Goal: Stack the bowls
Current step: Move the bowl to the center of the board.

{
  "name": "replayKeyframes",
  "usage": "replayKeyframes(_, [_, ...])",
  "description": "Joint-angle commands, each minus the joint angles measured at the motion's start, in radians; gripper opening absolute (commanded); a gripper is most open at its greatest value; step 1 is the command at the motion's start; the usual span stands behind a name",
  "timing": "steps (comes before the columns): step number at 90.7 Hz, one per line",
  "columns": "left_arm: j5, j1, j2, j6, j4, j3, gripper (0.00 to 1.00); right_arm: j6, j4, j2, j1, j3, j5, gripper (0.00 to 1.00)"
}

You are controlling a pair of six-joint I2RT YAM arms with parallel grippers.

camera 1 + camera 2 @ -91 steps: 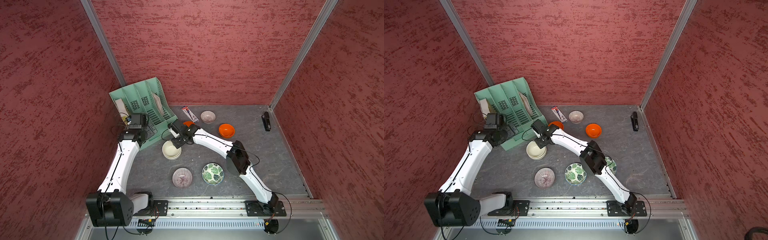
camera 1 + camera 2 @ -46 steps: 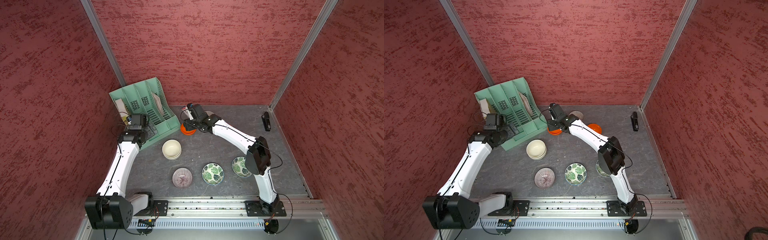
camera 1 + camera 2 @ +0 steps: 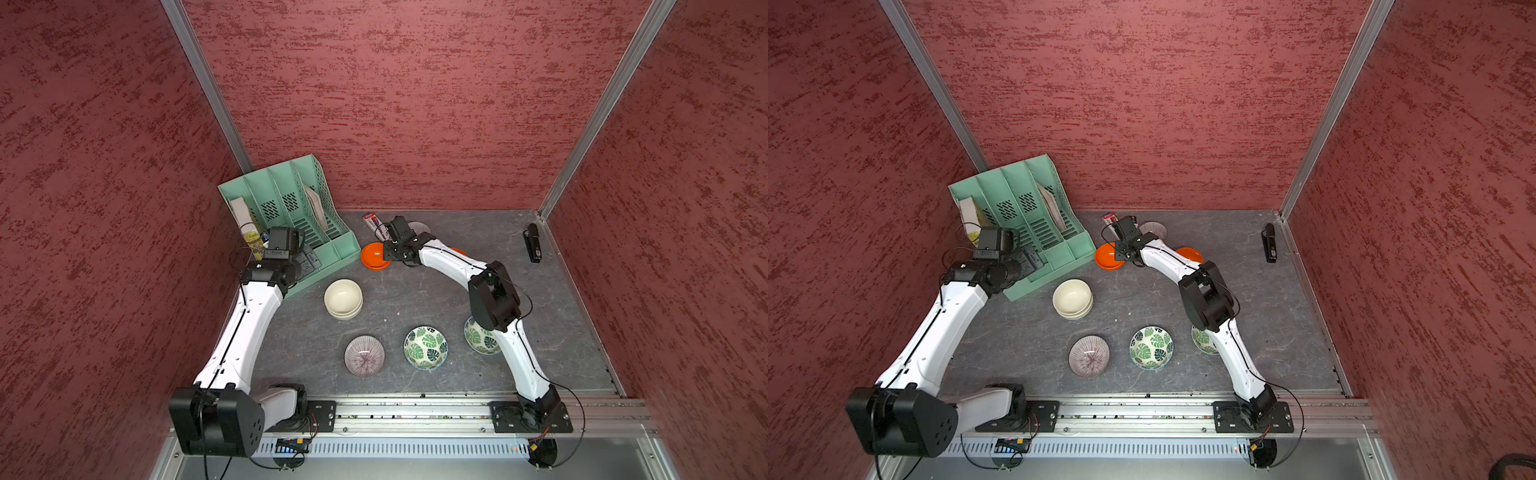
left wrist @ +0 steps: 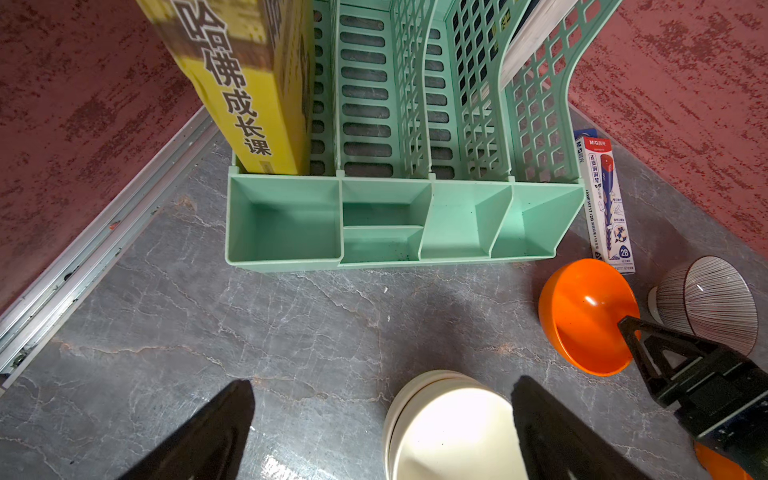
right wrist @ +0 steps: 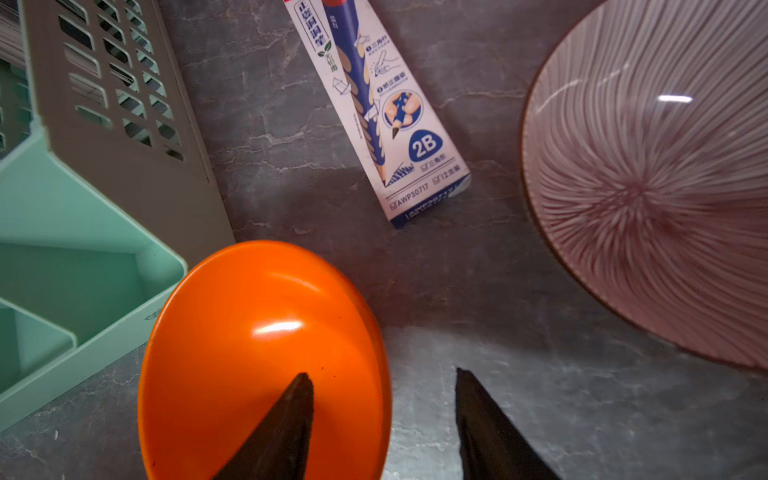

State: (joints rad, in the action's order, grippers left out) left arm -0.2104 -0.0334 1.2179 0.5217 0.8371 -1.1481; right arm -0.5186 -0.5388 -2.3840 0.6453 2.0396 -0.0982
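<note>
Glossily smooth, the round orange bowl (image 5: 257, 332) rests on veined grey tabletop (image 5: 436, 291).

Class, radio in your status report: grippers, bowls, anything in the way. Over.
Left gripper open, empty. Right gripper open, astride orange bowl rim. Cream bowls stacked. Pencil box nearby.

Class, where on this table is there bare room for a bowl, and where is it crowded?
Bare: right side, between black stapler and leaf bowls; middle, between cream bowls and right arm. Crowded: the back, around the orange bowl, pencil box and right gripper.
</note>
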Motion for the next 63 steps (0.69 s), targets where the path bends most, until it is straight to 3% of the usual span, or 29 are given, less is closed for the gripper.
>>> replayKeyframes(1, [-0.003, -0.005, 0.005, -0.011, -0.027, 0.008, 1.0, -0.035, 0.025, -0.017, -0.007, 0.053, -0.006, 0.55])
replayKeyframes(25, [-0.003, -0.005, 0.003, -0.013, -0.027, 0.004, 1.0, -0.052, 0.032, -0.071, -0.022, 0.081, 0.034, 0.34])
replayKeyframes(48, [-0.007, -0.005, 0.001, -0.017, -0.03, 0.004, 1.0, -0.049, 0.028, -0.078, -0.033, 0.075, 0.049, 0.26])
replayKeyframes(63, [-0.003, -0.005, 0.006, -0.013, -0.034, 0.007, 1.0, -0.049, 0.05, -0.07, -0.034, 0.049, 0.065, 0.08])
